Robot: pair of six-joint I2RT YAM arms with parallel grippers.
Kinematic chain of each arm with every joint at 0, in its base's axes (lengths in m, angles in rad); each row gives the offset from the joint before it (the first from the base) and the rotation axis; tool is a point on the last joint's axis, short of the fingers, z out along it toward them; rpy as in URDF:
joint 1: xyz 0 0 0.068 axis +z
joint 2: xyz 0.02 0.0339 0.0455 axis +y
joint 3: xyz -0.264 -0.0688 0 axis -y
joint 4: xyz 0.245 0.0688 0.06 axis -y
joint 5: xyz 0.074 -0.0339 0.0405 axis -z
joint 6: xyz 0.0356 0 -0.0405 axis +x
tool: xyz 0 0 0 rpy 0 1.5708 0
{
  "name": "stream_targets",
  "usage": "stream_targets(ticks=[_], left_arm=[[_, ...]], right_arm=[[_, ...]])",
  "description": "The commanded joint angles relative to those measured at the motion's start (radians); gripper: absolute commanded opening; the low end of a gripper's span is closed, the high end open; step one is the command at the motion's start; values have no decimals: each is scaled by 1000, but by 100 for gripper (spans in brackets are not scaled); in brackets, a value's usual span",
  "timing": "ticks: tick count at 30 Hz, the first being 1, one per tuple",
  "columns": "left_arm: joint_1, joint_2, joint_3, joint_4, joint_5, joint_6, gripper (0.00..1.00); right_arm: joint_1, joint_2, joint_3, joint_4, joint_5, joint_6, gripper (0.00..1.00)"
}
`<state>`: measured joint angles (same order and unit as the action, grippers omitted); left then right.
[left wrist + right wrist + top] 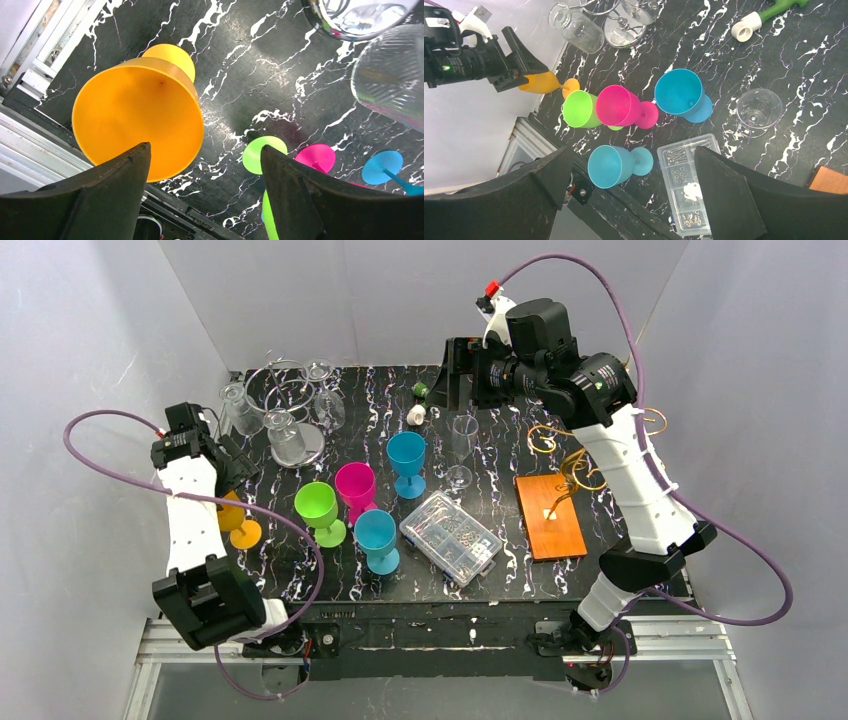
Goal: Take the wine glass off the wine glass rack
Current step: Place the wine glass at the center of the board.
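Observation:
The wine glass rack (572, 468), golden curled wire on an orange-brown wooden base (549, 517), stands at the right, and my right arm covers part of it. No glass shows on its arms. A corner of the base (831, 180) appears in the right wrist view. An orange wine glass (240, 527) (135, 120) (541, 82) stands upright at the table's left edge. My left gripper (238, 468) (205, 160) hovers just above it, open, with one finger (125, 175) overlapping the rim in view. My right gripper (457, 375) (634, 170) is open, high over the back of the table.
Green (320, 512), magenta (356, 490) and two blue glasses (407, 462) (378, 538) stand mid-table, with a clear glass (462, 450) beside them. A clear plastic compartment box (450, 538) lies near the front. A silver stand with clear glasses (288, 415) is back left.

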<state>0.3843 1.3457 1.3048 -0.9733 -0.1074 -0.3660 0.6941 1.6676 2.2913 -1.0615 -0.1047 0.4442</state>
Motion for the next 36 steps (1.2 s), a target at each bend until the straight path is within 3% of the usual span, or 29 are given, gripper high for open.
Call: stream_targets(ticks=[1,8,12,17,24,36], left_arm=[[4,-67,50,-24,31,17,82],[-5,-133,114,-38,86,24,91],[-78,-145,193,-57,70,15,98],[-268,-75,346,-92,-34,-1,98],[-430,82,512,-104,-106,24,98],[-450,231,577,-102,-206,58,92]], right_arm=[[3,-6,25,7,0,-8,100],[4,-10,18,5,14,-15,100],[3,-17,8,12,23,-18,100],[3,-20,-11,14,29,-25,100],[2,-35,-65,43,36,-27,100],[3,-14,-73,44,44,-39,100]])
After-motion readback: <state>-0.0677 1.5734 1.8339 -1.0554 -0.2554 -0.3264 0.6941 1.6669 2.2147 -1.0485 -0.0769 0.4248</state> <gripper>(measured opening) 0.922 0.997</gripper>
